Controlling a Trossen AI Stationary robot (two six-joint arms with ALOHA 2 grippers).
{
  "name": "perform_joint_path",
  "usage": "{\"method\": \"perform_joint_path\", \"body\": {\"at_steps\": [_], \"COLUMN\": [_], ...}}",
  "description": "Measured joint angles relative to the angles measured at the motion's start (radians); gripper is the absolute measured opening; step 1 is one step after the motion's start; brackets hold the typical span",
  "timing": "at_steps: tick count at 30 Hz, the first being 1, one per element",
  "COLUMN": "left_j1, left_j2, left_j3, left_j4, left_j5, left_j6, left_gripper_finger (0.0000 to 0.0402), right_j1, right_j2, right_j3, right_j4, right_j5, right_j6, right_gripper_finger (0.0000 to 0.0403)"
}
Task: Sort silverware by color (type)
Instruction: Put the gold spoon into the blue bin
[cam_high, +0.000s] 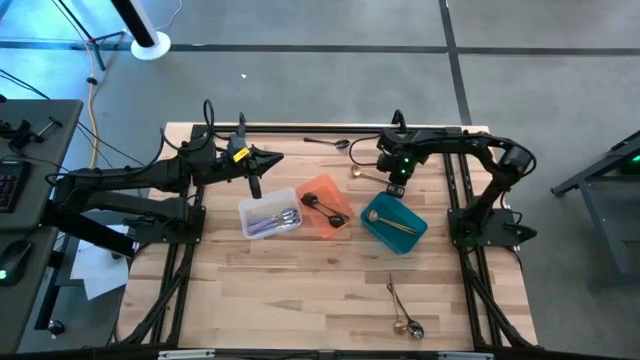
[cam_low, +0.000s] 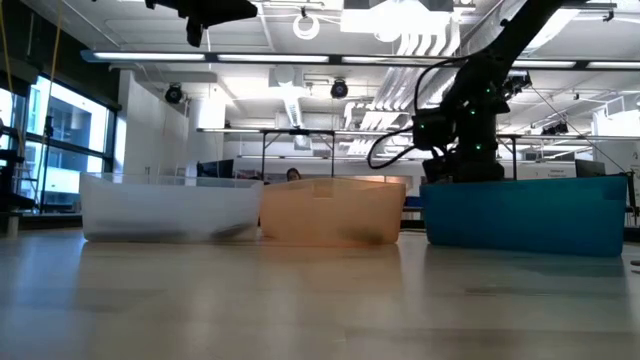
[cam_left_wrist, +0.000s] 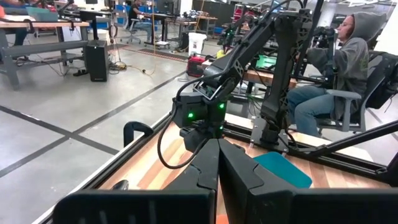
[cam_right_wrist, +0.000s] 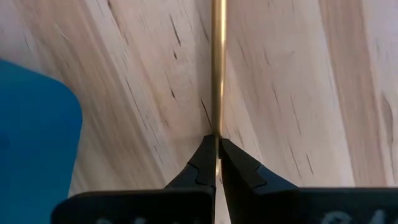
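Butcher-block table (cam_high: 300, 290), no readable labels or writing anywhere. Left gripper (cam_high: 255, 188) hangs above the table behind the clear bin (cam_high: 268, 213), fingers pressed together, empty. Clear bin holds silver pieces (cam_high: 278, 219), orange bin (cam_high: 325, 205) black ones (cam_high: 322, 207), teal bin (cam_high: 393, 222) a gold one (cam_high: 392, 222). Right gripper (cam_right_wrist: 217, 163) pinches a gold utensil (cam_right_wrist: 217, 68) just behind the teal bin; its head is cut off. Loose pieces (cam_high: 402, 312) lie near the front edge, one (cam_high: 328, 143) at the back.

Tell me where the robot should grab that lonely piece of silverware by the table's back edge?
Take the lone utensil by its thin handle's middle, from straight above, fingers across it: it lies flat on the wood with room either side.
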Motion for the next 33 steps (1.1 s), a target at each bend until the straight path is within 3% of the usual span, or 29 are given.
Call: {"method": "perform_joint_path", "body": {"at_steps": [9, 24, 33], "left_j1": [0.000, 0.000, 0.000], "left_j2": [0.000, 0.000, 0.000], "left_j3": [0.000, 0.000, 0.000], "left_j4": [0.000, 0.000, 0.000], "left_j5": [0.000, 0.000, 0.000], "left_j6": [0.001, 0.003, 0.001], "left_gripper_finger": [0.0000, 0.0000, 0.0000], "right_j1": [0.001, 0.002, 0.002], "right_j2": [0.004, 0.004, 0.003], "right_j3": [0.036, 0.050, 0.052], "right_j4": [-0.010, -0.029, -0.027], "right_j5": [-0.007, -0.011, -0.014], "right_j6": [-0.005, -0.008, -0.018], "right_gripper_finger": [0.0012, 0.0115, 0.0124]}}
